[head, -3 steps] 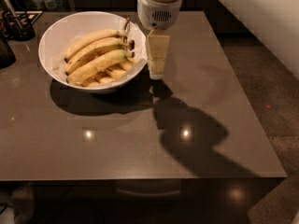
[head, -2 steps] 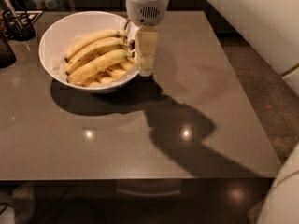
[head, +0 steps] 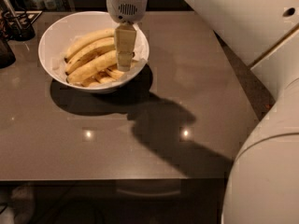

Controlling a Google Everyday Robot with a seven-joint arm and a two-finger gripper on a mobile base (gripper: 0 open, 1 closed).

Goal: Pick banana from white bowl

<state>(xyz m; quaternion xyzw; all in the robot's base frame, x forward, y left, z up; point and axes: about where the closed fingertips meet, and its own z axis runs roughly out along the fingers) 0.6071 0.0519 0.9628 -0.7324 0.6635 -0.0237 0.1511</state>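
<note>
I am hovering the end effector [head: 124, 63] over the right side of the white bowl [head: 55, 31] on the table [head: 201, 69], the banana [head: 91, 67] is lying inside among the other bananas, not yet lifted, and I cannot tell whether the end effector is open or closed.

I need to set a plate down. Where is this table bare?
The table is bare right of the white bowl and along the front edge. Crowded: back-left, with a dark holder, the bowl, and the gripper over its right side.
</note>
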